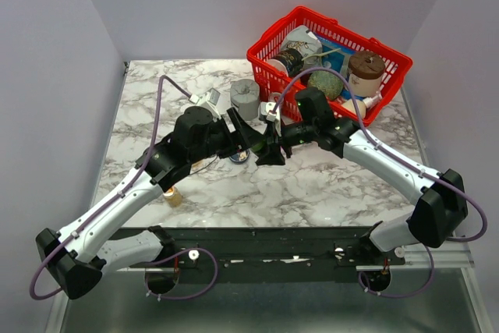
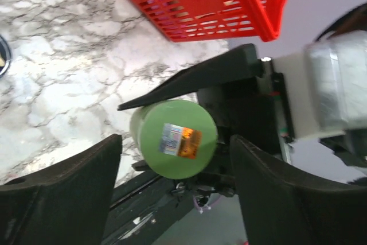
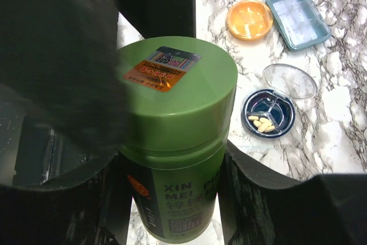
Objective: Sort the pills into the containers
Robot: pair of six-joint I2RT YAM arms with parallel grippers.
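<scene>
My right gripper (image 3: pixel 172 199) is shut on the body of a green pill bottle (image 3: pixel 175 119) with its green lid on and holds it above the table. My left gripper (image 2: pixel 175 147) is open, its fingers on either side of that lid (image 2: pixel 174 137) with gaps both sides. The two grippers meet mid-table (image 1: pixel 263 144). The dark blue dish (image 3: pixel 268 113) has divided sections, several yellow pills in one, and a clear lid hinged open. The orange dish (image 3: pixel 249 19) lies beyond it, empty.
A pale blue rectangular tray (image 3: pixel 298 15) lies next to the orange dish. The red wire basket (image 1: pixel 327 60) with jars stands at the back right, the grey notched block (image 1: pixel 244 97) beside it. A small amber object (image 1: pixel 173 196) sits near the left arm.
</scene>
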